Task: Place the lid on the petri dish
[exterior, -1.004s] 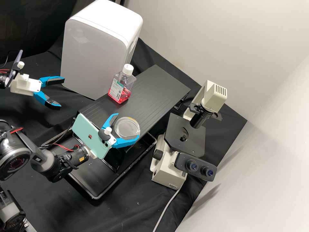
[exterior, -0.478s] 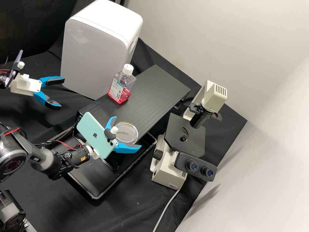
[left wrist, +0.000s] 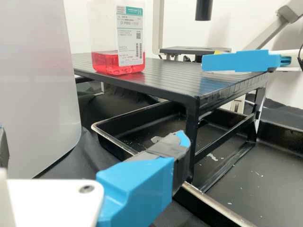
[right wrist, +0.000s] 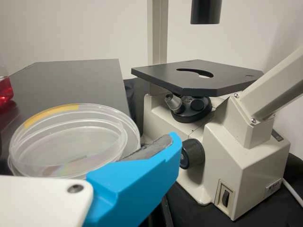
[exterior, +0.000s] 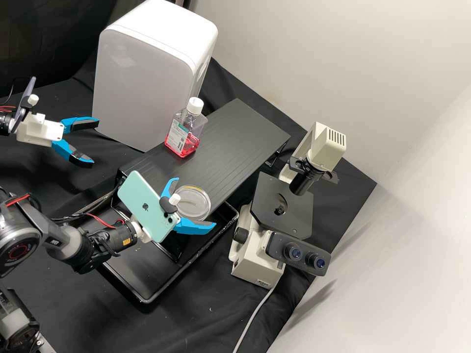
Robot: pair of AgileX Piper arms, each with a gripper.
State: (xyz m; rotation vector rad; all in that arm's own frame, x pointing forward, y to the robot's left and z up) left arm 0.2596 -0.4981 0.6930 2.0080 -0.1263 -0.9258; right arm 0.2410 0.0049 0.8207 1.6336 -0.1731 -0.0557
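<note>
Left of the black ribbed metal shelf (exterior: 240, 132), the left gripper (exterior: 91, 141) hangs with fingers spread and empty, probably parked clear of the work. At the shelf's back-left stands a clear plastic flask with a white cap (exterior: 184, 128), holding a shallow layer of red liquid. At the shelf's near edge the right gripper (exterior: 195, 203) appears to clasp the empty-looking clear round plastic petri dish (exterior: 194, 198) by the rim, likely to steady it; the yellow-striped clear lid (right wrist: 66, 135) lies on top, though whether squarely seated I cannot tell.
</note>
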